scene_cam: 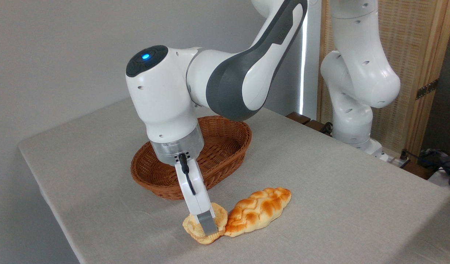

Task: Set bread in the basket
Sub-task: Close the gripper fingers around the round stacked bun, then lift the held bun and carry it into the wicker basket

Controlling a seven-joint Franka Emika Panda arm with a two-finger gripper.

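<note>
The bread, a small pale-golden bun, lies on the table near the front edge. My gripper reaches straight down onto it. One grey fingertip stands in front of the bun and covers its middle; the other finger is hidden behind it. Whether the fingers press on the bun does not show from this angle. The brown woven basket sits on the table just behind the gripper, partly hidden by the arm's wrist. The part of it that shows holds nothing.
A longer braided golden-brown loaf lies right of the bun, its near end touching it. The arm's base stands at the back right of the cloth-covered table. A wooden screen is behind it.
</note>
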